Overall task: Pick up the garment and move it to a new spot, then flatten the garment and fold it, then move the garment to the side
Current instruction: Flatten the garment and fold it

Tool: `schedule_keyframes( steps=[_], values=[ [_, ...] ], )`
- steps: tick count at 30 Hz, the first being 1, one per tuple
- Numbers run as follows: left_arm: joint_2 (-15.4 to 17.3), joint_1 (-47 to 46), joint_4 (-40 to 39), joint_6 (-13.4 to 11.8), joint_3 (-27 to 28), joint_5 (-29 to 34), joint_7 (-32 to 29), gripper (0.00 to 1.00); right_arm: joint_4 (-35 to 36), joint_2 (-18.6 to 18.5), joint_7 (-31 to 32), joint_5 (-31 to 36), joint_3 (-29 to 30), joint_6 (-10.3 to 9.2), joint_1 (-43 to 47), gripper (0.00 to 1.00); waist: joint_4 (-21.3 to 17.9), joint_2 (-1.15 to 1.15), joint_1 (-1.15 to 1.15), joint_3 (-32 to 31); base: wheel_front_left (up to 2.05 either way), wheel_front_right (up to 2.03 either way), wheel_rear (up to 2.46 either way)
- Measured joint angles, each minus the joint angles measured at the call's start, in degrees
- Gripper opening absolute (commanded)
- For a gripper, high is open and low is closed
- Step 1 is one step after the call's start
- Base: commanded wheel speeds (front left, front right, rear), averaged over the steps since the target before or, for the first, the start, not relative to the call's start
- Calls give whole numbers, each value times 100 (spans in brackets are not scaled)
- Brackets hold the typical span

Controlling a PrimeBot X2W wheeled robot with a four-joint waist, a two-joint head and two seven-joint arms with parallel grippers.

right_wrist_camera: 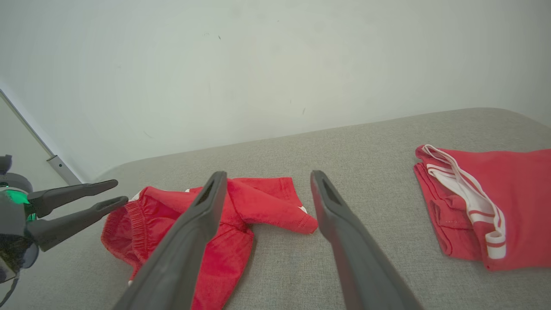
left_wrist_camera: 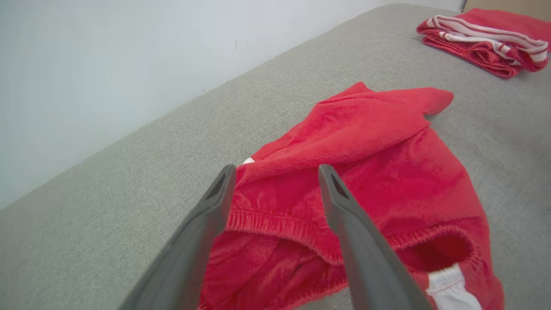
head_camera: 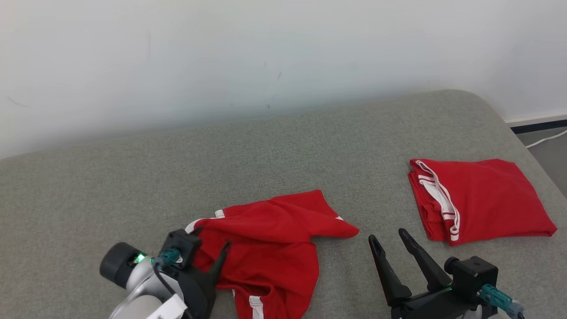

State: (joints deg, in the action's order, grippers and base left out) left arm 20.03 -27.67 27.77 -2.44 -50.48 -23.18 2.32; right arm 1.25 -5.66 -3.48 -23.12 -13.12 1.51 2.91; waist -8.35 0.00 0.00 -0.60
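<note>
Head view: a crumpled red garment (head_camera: 274, 239) with white trim lies on a grey cushion (head_camera: 133, 186), near the cushion's front edge, left of its middle. The left gripper (head_camera: 211, 239) sits over the cushion's front left, fingers spread wide (waistband loose between them in the left wrist view). The right gripper (head_camera: 387, 235) hovers wide open over the cushion's front right. A folded red garment (head_camera: 487, 195) rests at the cushion's right end.

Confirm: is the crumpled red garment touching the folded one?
Apart. Head view shows a strip of bare grey surface between the crumpled garment and the folded garment.
</note>
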Motion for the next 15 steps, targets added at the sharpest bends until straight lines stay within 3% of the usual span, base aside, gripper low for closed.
schedule_keyframes(
  steps=[8, 15],
  values=[
    [-87, 53, 305, -12, -168, -40, -737, 100, 2, 5, 0, -5, -33, 0, 3, 100, -13, 0, 0, 20, 0, 0, 0],
    [-389, 107, 470, -188, 180, -544, -1302, 100, 8, 7, -1, -5, -32, -1, 5, 100, -46, 0, 0, 77, 0, 0, 0]
  ],
)
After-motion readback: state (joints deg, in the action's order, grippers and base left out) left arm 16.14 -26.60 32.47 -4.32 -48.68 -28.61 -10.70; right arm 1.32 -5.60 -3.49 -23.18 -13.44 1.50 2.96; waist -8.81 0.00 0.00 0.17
